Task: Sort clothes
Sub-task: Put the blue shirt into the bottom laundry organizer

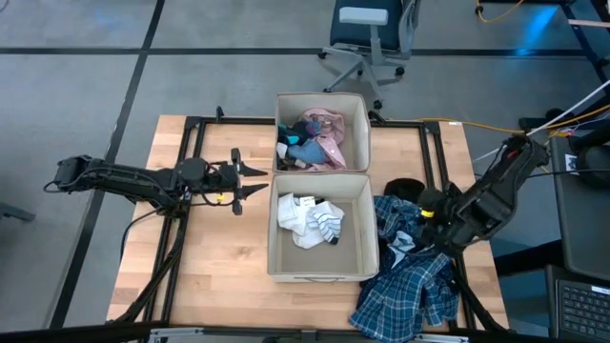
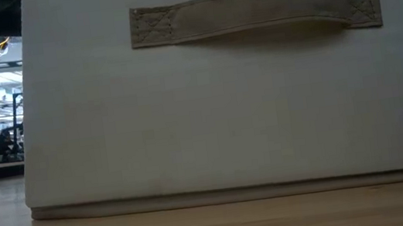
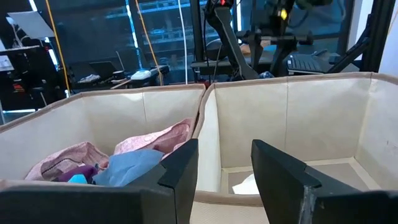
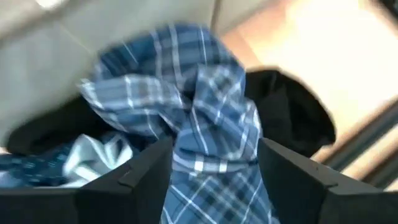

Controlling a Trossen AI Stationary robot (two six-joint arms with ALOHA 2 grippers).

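Note:
The blue-white plaid shirt (image 1: 410, 286) lies in a heap at the table's right, partly over the near edge, beside a black garment (image 1: 405, 188) and a navy dotted garment (image 4: 25, 168). My right gripper (image 1: 419, 217) is over this heap and open. My left gripper (image 1: 255, 181) is open and empty, left of the two beige bins, pointing at them (image 3: 224, 168). The far bin (image 1: 360, 105) holds the pink shirt (image 1: 324, 129) and blue pieces. The near bin (image 1: 367, 229) holds a white top (image 1: 300, 214) and socks (image 1: 327, 227). My right gripper is above a gathered fold of the plaid shirt (image 4: 214, 162), several layers bunched together. The bunch lies below the fingertips. The rest of the shirt lies on the heap on the table.
The near bin's front wall and handle (image 2: 251, 13) fill the low view. Bare wooden table (image 1: 210, 257) lies left of the bins. An office chair (image 1: 367, 38) stands beyond the far edge. Screens and cables are at the right (image 1: 581, 162).

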